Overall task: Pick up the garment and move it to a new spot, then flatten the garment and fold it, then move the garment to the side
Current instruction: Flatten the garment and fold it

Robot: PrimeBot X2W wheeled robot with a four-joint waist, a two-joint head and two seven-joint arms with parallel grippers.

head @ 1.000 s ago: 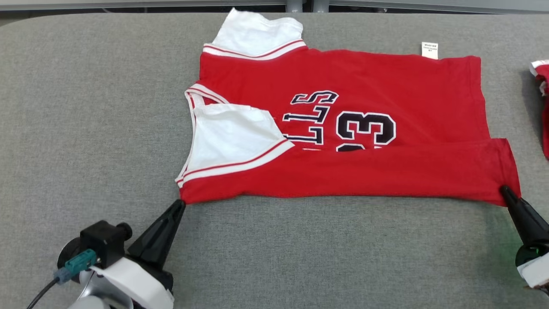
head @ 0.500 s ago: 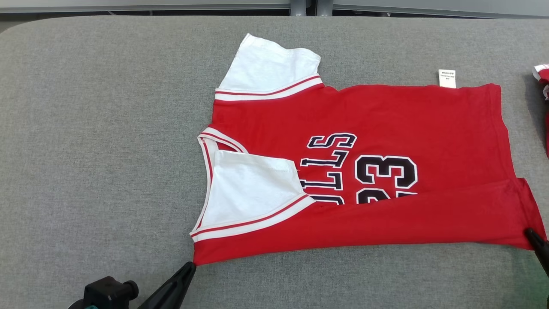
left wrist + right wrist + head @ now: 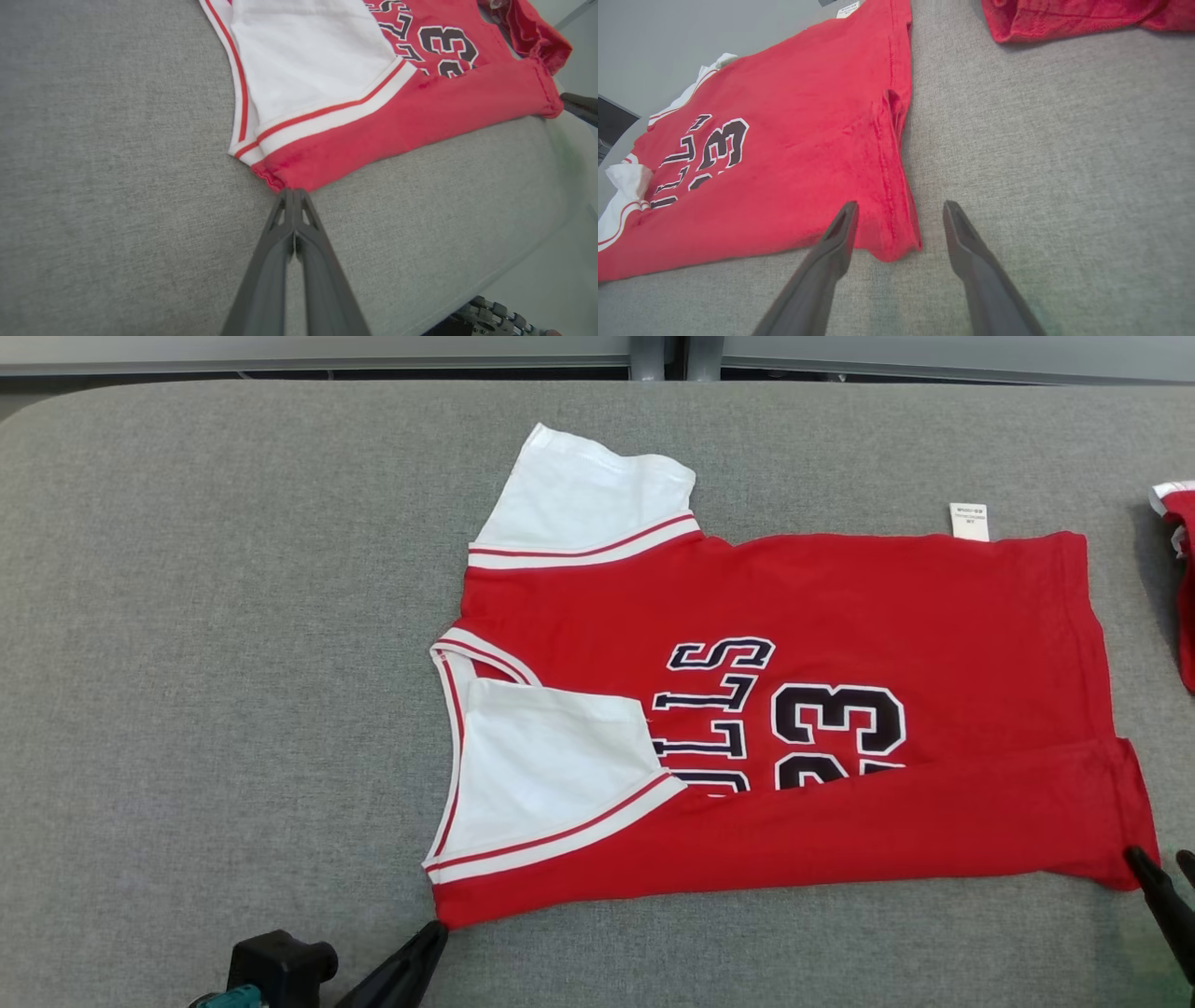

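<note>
**A:** As we look down from the head view, we log the jersey [image 3: 840,607] lying flat on the grey padded table [image 3: 187,663]. Its long axis runs left to right. Which end carries the care label [image 3: 968,521]?

**B:** The hem end. The label sticks out from the far long edge, close to the hem, so the hem points to the robot's right. Collar and white sleeve [image 3: 551,756] lie at the end away from the label.

**A:** And the long edge opposite the label?

**B:** We note it folded up over the front, hiding the lower part of the "23" and of the lettering.

**A:** Left gripper [image 3: 293,191]?

**B:** It sits at the near corner farthest from the label, fingers pressed together, tips touching the red cloth. We cannot tell whether any cloth is nipped between them.

**A:** Right gripper [image 3: 901,205]?

**B:** It is at the hem corner straight across the jersey from the label. The fingers are spread wide and hold nothing, one tip over the red cloth and one over the grey, with the corner between them.

**A:** Anything beyond the label?

**B:** A second red cloth [image 3: 1178,569] lies right of it, apart from the hem.
</note>
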